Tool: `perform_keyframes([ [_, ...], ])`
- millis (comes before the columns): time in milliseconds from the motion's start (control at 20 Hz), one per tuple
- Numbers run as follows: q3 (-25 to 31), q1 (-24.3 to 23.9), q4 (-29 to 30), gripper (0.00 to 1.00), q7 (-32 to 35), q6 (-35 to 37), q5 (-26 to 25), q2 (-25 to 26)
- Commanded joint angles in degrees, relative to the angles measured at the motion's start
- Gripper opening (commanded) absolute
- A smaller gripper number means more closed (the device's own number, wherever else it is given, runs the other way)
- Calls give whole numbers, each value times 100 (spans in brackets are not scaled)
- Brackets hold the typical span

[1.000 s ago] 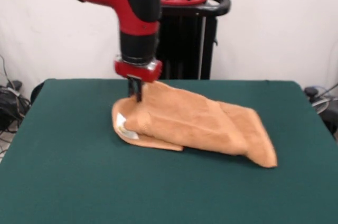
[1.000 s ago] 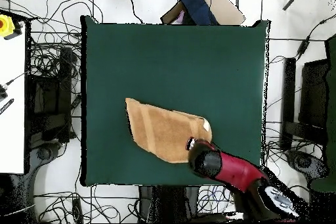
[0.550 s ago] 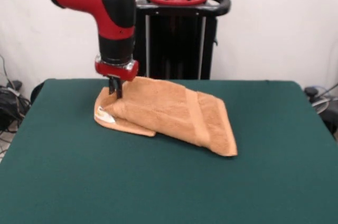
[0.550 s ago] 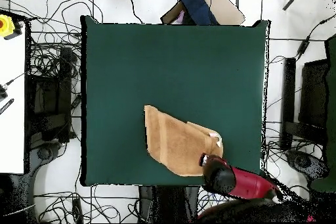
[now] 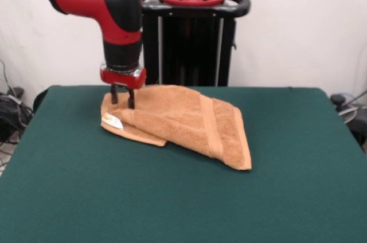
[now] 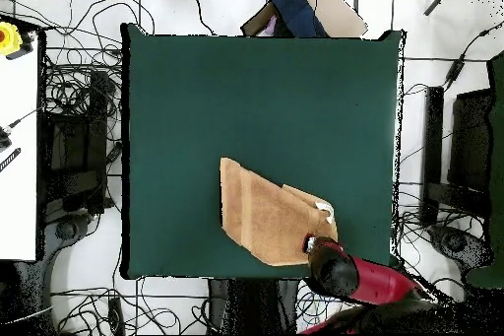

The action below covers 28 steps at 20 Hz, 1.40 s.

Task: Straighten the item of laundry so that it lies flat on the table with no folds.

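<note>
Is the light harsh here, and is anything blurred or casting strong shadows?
In the front view the light is soft and even: the towel throws only a faint shadow on the table, with no glare, and the tool looks sharp, not smeared. In the overhead view the green top is flat and shadowless, and the arm hides the towel's corner nearest it.

Nubby terry towel (image 5: 189, 118) on matt felt-like table (image 5: 172, 197)

We see the orange towel (image 5: 183, 120) lying folded over itself, its white tag (image 5: 112, 121) showing, on the green worktop (image 5: 172, 197).
</note>
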Motion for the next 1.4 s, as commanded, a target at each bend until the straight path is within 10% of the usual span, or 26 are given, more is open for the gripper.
perform_keyframes([
  [50,470,122,-273,100,370,1208,396,-504],
  [250,553,463,222,100,406,2775,1171,-2020],
  [450,829,514,316,100,517,3350,1615,-2319],
  [1400,754,1806,180,100,1647,-292,2397,273],
])
